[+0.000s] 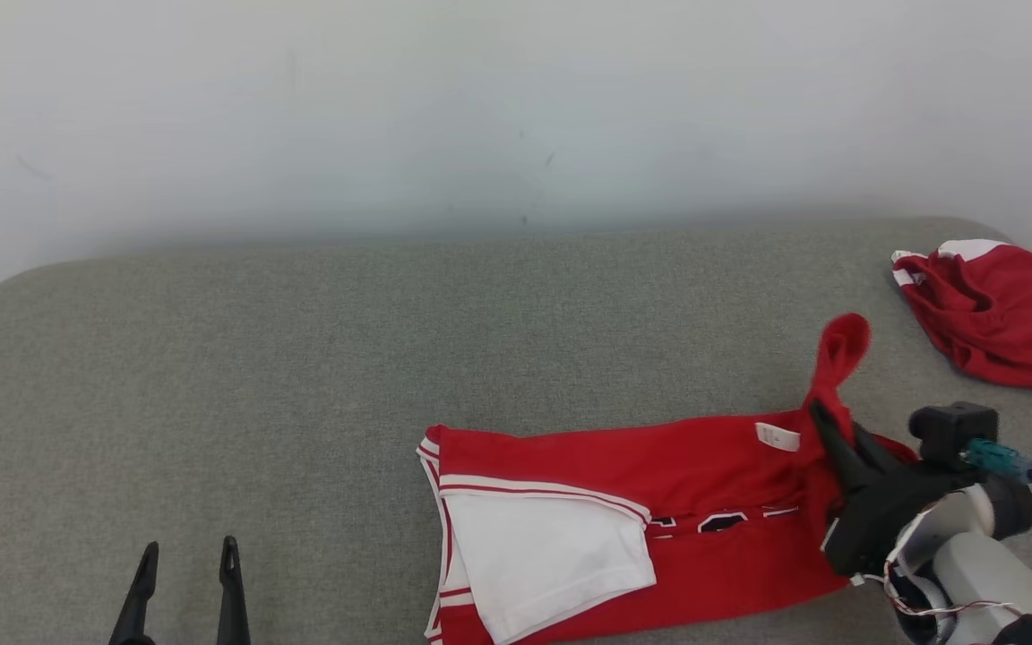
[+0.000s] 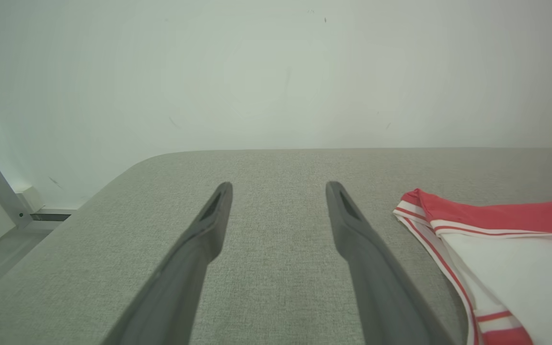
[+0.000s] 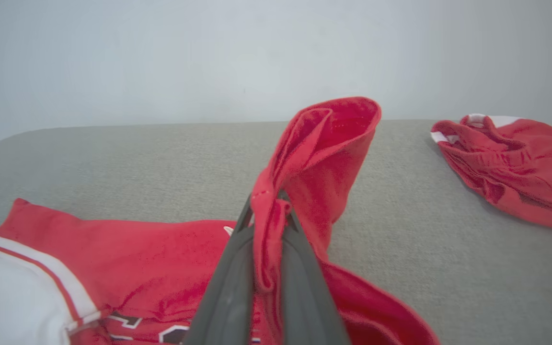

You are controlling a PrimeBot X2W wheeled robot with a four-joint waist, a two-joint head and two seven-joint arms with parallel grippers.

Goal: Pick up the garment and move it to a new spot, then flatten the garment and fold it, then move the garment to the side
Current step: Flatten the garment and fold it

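At lower left, the left gripper (image 1: 190,546) hangs over the grey padded surface (image 1: 301,358), its fingers spread wide and holding nothing. Right of centre lies the red and white garment (image 1: 614,461) (a white panel faces up). The right gripper (image 1: 825,419) pinches a raised red fold at the garment's right end. At far right sits a crumpled red cloth (image 1: 1000,313).
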